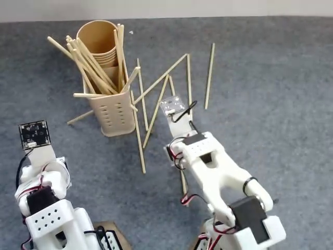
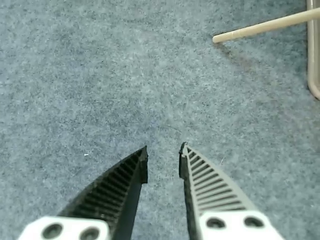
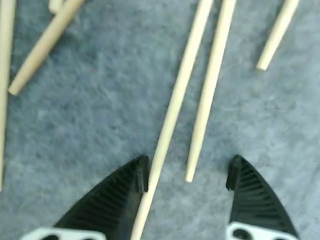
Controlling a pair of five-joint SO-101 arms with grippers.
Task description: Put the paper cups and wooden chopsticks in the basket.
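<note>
right gripper (image 3: 189,165) spread over two chopsticks (image 3: 207,95) (ends cut off); left gripper (image 2: 164,148) slightly parted.

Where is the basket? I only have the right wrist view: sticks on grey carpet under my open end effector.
Observer: The basket stands upright on the carpet, off to your left and a little farther out.
Operator: What's already in it?
Observer: A stack of paper cups and a bunch of chopsticks, several of them poking out over the rim.
Operator: Is the other side free?
Observer: Yes. The left end effector is open over bare carpet and holds nothing; a loose chopstick lies on the carpet nearby.
</note>
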